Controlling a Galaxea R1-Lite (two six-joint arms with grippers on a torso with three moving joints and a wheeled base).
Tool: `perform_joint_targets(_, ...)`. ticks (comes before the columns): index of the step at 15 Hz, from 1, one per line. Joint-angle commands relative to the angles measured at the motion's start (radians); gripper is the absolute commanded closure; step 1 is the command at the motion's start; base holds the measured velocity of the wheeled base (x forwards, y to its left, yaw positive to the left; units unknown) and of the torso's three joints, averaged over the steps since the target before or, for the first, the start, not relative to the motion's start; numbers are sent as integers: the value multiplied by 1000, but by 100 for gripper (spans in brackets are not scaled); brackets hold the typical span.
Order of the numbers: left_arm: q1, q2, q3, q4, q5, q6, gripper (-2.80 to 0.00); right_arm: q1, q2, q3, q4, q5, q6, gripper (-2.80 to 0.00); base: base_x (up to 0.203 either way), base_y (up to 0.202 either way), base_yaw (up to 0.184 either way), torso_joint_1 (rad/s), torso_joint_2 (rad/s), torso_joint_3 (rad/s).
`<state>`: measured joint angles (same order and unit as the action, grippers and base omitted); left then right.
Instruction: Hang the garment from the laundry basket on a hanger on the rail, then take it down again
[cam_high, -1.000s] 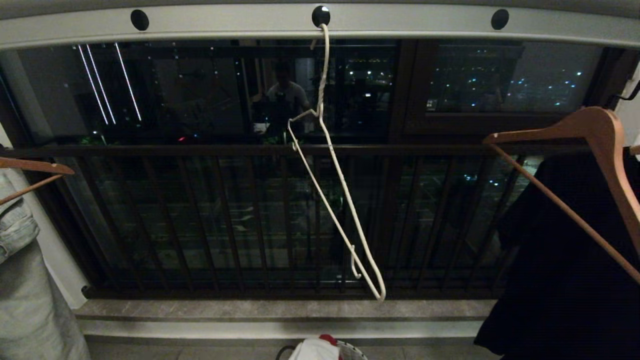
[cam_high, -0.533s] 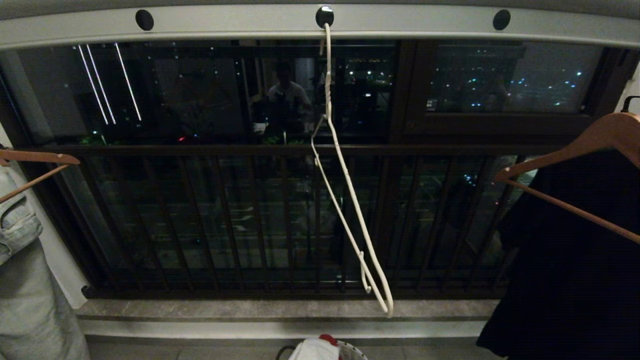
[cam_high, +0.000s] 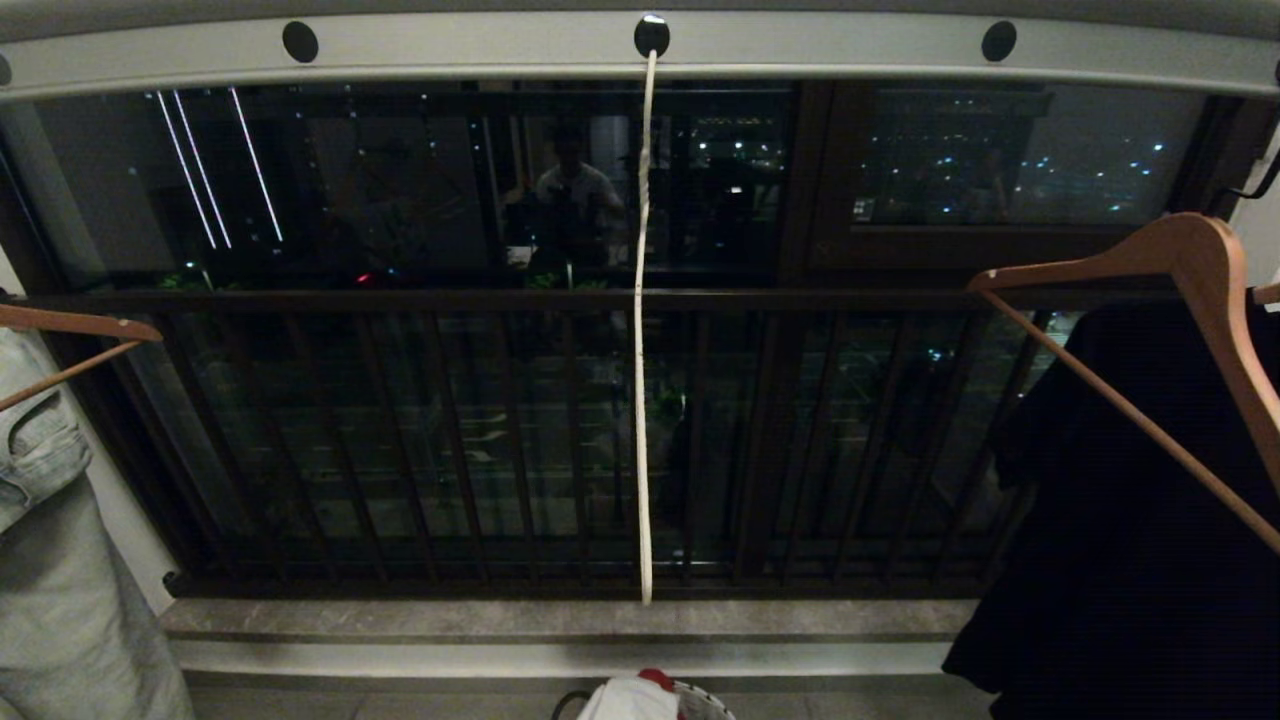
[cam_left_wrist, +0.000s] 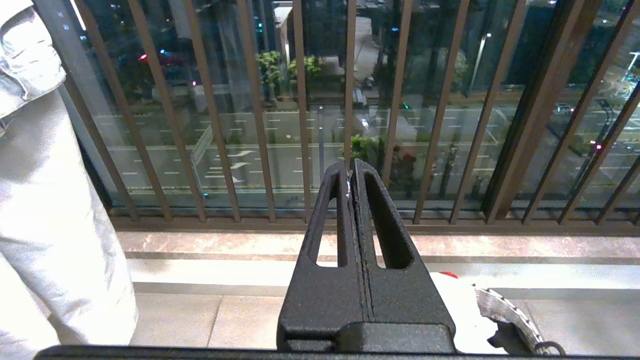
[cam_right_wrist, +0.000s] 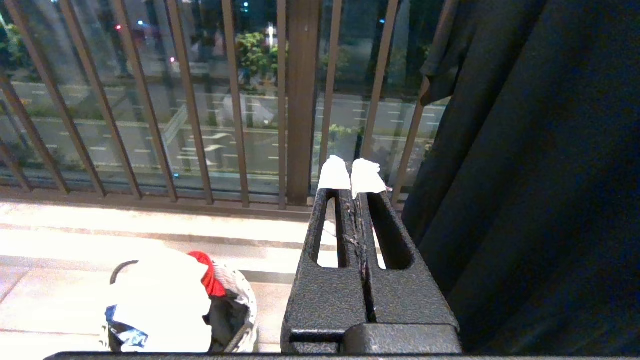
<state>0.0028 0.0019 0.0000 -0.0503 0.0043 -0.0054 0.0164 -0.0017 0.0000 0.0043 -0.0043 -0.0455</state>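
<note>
The thin white wire hanger (cam_high: 643, 330) hangs empty from the middle hole of the pale grey rail (cam_high: 470, 58), seen edge-on as one straight line. Down on the floor the white garment (cam_right_wrist: 160, 300) lies heaped in the woven laundry basket (cam_right_wrist: 247, 295), a red cloth (cam_right_wrist: 207, 272) beside it. In the head view only the top of the garment (cam_high: 622, 702) and the basket rim (cam_high: 712, 703) show at the lower edge. My left gripper (cam_left_wrist: 351, 172) is shut and empty, aimed at the balcony bars, with the basket (cam_left_wrist: 500, 310) low at its side. My right gripper (cam_right_wrist: 352, 175), white-taped at the tips, is shut and empty.
A brown wooden hanger (cam_high: 75, 330) with pale denim (cam_high: 50, 560) hangs at the left. Another wooden hanger (cam_high: 1190, 300) carries a dark garment (cam_high: 1130, 520) at the right, close beside my right gripper. The dark balcony railing (cam_high: 450, 430) and a stone sill (cam_high: 560, 620) lie ahead.
The wire hanger has swung round on its hook, from showing its triangle to edge-on. The right wooden hanger swayed and came back. Neither gripper has moved.
</note>
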Motion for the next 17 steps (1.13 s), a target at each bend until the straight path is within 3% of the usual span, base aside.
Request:
perform_joint_targets(1,0,0,15,0,0,-1,0,0,2,2,0,0,0,0,0,0,0,0,0,0)
perform_joint_targets(17,0,0,15,-1,0,-2,0,0,2,2,0,-2,7,0,0,0,0,0,0,0)
